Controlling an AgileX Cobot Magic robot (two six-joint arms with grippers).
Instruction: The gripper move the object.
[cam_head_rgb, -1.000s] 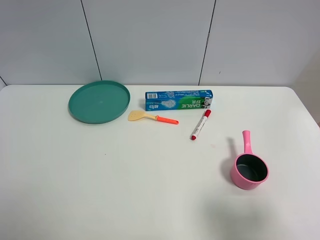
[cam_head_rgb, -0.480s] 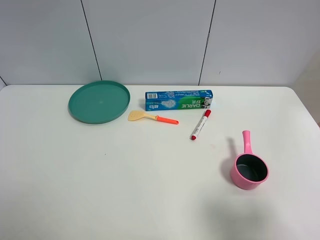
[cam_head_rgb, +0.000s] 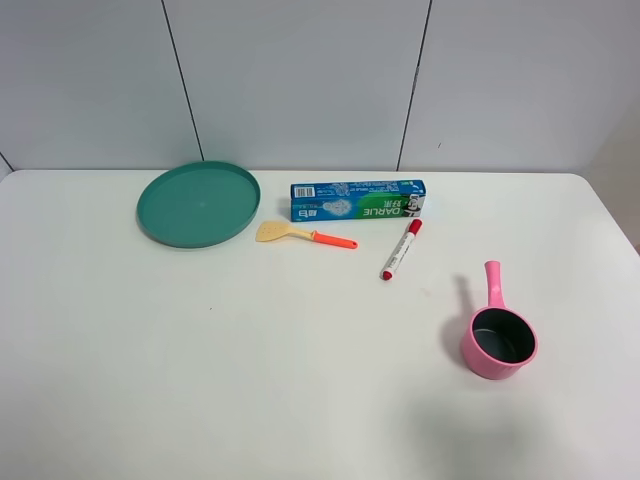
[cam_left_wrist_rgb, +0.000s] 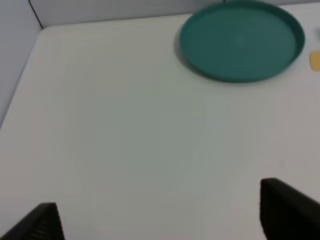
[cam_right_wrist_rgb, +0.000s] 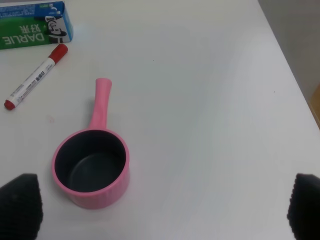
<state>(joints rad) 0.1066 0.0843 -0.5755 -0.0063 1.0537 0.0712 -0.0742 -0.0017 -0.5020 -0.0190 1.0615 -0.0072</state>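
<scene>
The blue-and-green DARLIE toothpaste carton (cam_head_rgb: 358, 200) lies flat at the back middle of the white table; one end of it shows in the right wrist view (cam_right_wrist_rgb: 34, 24). Neither arm shows in the exterior view. My left gripper (cam_left_wrist_rgb: 165, 215) is open and empty above bare table, well short of the green plate; its dark fingertips (cam_left_wrist_rgb: 287, 207) show at the frame's edge. My right gripper (cam_right_wrist_rgb: 162, 207) is open and empty, hovering near the pink pot, far from the carton.
A green plate (cam_head_rgb: 198, 203) (cam_left_wrist_rgb: 242, 40) lies left of the carton. A yellow spatula with an orange handle (cam_head_rgb: 304, 234) and a red-capped white marker (cam_head_rgb: 401, 249) (cam_right_wrist_rgb: 35, 76) lie just in front of it. A pink handled pot (cam_head_rgb: 497, 338) (cam_right_wrist_rgb: 92, 162) stands at the front right.
</scene>
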